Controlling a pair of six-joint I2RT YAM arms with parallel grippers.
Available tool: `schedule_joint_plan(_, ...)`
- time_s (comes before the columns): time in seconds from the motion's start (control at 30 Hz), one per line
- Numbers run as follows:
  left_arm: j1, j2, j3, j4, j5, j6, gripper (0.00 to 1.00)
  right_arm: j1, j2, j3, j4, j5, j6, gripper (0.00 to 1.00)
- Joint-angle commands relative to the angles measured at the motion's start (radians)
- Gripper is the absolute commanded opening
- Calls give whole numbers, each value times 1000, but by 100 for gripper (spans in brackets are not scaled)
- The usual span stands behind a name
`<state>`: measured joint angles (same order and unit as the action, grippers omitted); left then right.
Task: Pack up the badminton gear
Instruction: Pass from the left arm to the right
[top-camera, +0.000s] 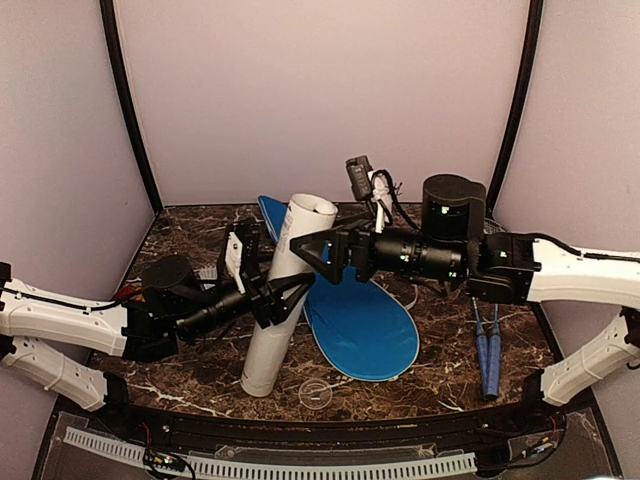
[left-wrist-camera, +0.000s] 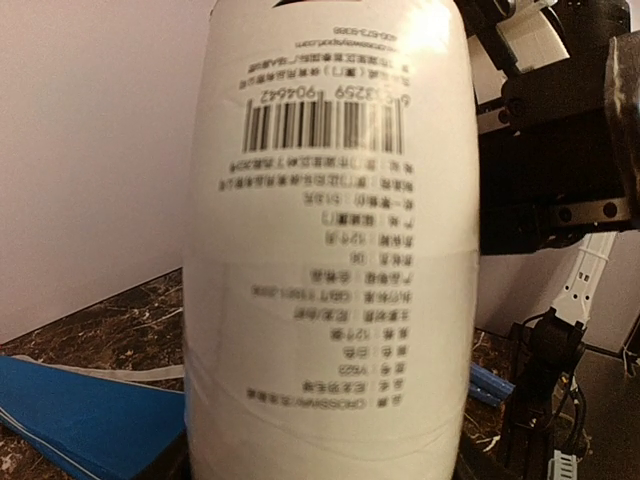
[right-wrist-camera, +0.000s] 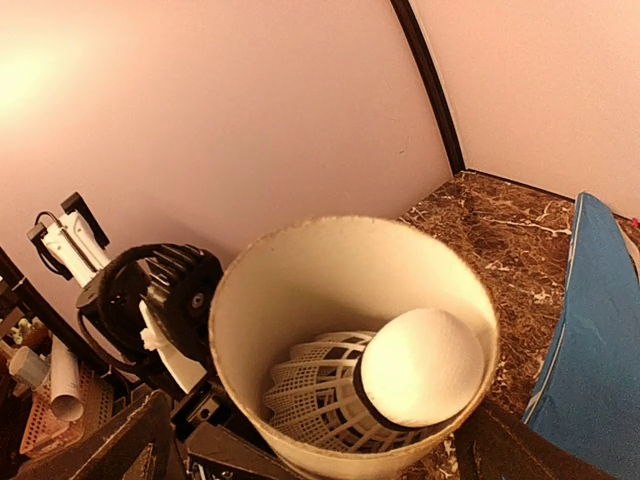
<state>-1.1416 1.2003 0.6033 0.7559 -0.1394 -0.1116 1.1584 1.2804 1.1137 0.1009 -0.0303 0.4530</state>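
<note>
The long white tube (top-camera: 280, 300) stands tilted on the table, its open mouth (top-camera: 312, 210) at the top. My left gripper (top-camera: 272, 292) is around its middle, and the printed label (left-wrist-camera: 325, 250) fills the left wrist view. A white shuttlecock (right-wrist-camera: 400, 385) lies inside the tube's mouth (right-wrist-camera: 330, 240), cork end outward, touched by no finger. My right gripper (top-camera: 305, 255) hangs open just beside the mouth, with fingers (right-wrist-camera: 125, 445) wide on either side of it. The big blue cover (top-camera: 365, 325) lies flat behind the tube. Two rackets' blue handles (top-camera: 487, 352) lie at the right.
A clear round lid (top-camera: 315, 393) lies on the marble table (top-camera: 420, 385) near the front edge. The enclosure's pale walls (top-camera: 320, 90) stand behind and on both sides. A little red object (top-camera: 125, 293) shows by the left arm.
</note>
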Motion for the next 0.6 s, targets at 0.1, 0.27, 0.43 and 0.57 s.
schedule_joint_plan(0.1,4,-6,19,182,-47,-12,65,48,97,95,79,135,-70,99)
schedule_joint_plan(0.27,3,7,26,175,-27,-8,65,57,164,130,126,119,-108,90)
schedule_joint_plan(0.43,3,4,23,161,-31,-11,67,63,194,140,167,125,-137,72)
schedule_joint_plan(0.57,3,0,24,138,-36,-11,70,65,201,142,190,161,-157,61)
